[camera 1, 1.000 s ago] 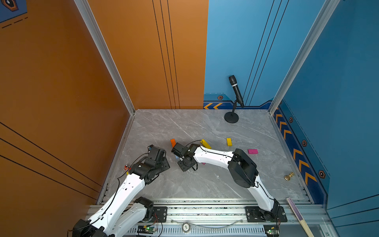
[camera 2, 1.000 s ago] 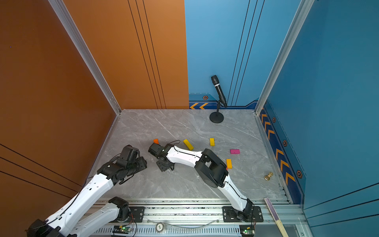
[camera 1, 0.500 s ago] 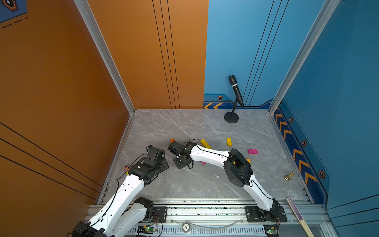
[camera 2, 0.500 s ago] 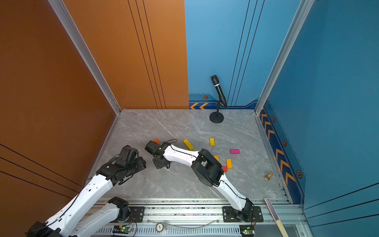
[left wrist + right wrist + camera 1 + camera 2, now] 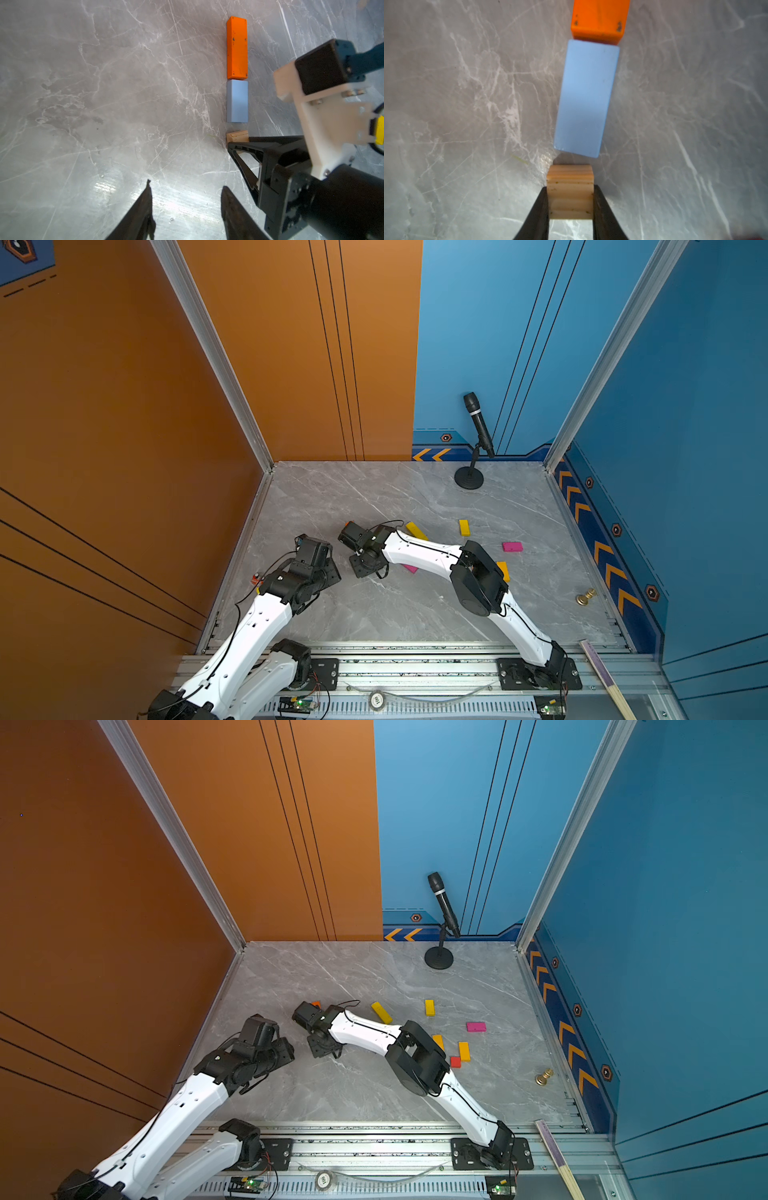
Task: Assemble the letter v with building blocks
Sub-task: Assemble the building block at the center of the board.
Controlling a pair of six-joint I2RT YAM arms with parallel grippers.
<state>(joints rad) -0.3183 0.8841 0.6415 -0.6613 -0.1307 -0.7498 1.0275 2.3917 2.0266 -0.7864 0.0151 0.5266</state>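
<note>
Pinched narrow between the right fingers (image 5: 538,209): a wooden block (image 5: 569,192), bottom centre of the right wrist view, resting on or just over the counter (image 5: 467,104); cannot tell which. Just above it in the frame, across a thin gap, a light blue block (image 5: 586,97), slightly skewed, its far end touching an orange block (image 5: 599,18) at the top edge. Probably one stroke of the V, with the wooden piece as its next link.

At the bottom of the left wrist view, left fingers (image 5: 137,214) half spread, holding nothing, over bare counter. Right of centre in a top view, loose and well apart: a yellow block (image 5: 416,530) and a pink block (image 5: 512,546).

Could shove the skewed blue block further out of line if pressed forward too hard. Could drag the wooden block sideways if released unevenly. Could also clip the left arm, parked close by.
</note>
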